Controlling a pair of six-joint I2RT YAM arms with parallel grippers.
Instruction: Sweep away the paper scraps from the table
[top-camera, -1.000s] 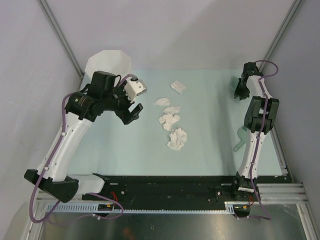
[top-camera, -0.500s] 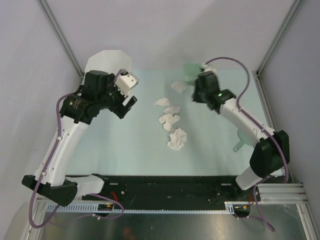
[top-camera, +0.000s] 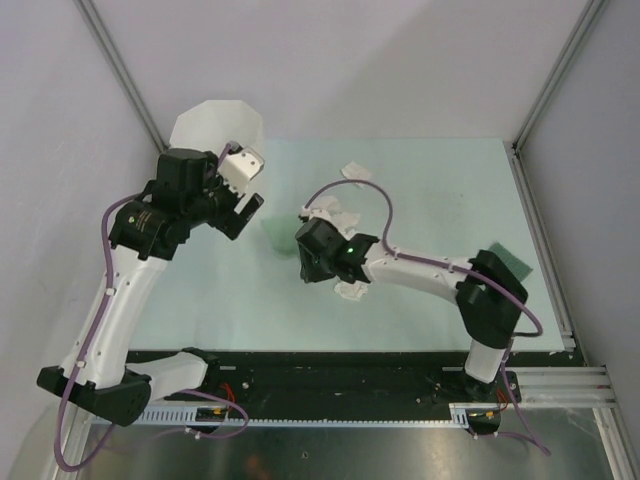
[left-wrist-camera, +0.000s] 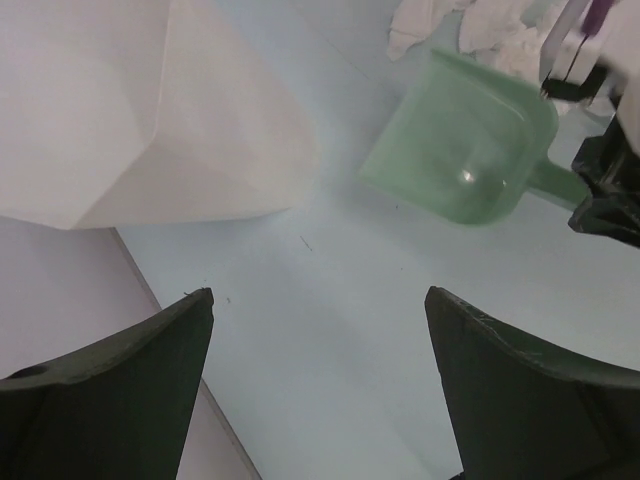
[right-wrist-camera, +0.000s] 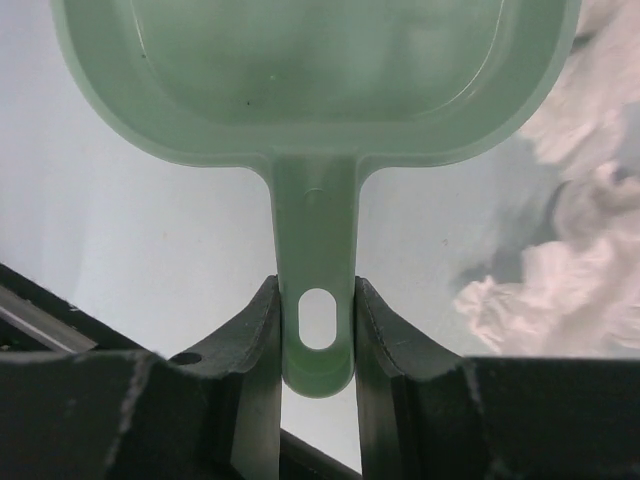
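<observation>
Several crumpled white paper scraps (top-camera: 355, 172) lie mid-table on the mint-green table (top-camera: 430, 200); some are hidden under my right arm. My right gripper (top-camera: 303, 247) is shut on the handle of a green scoop (top-camera: 275, 234), its pan above the table just left of the scraps. In the right wrist view my right gripper (right-wrist-camera: 317, 300) clamps the scoop (right-wrist-camera: 310, 60) handle, with scraps (right-wrist-camera: 580, 230) to the right. My left gripper (top-camera: 245, 208) is open and empty beside the white bin (top-camera: 215, 125). In the left wrist view my left gripper (left-wrist-camera: 320, 310) faces the scoop (left-wrist-camera: 460, 150).
The tall white faceted bin (left-wrist-camera: 150, 110) stands at the table's back left corner against the grey wall. A green object (top-camera: 515, 262) lies at the right edge, partly hidden by my right arm. Metal frame rails edge the sides.
My right arm has swung from the back right corner across to mid-table, bringing the green scoop to the left of the scraps. My left gripper has drawn back slightly toward the bin.
</observation>
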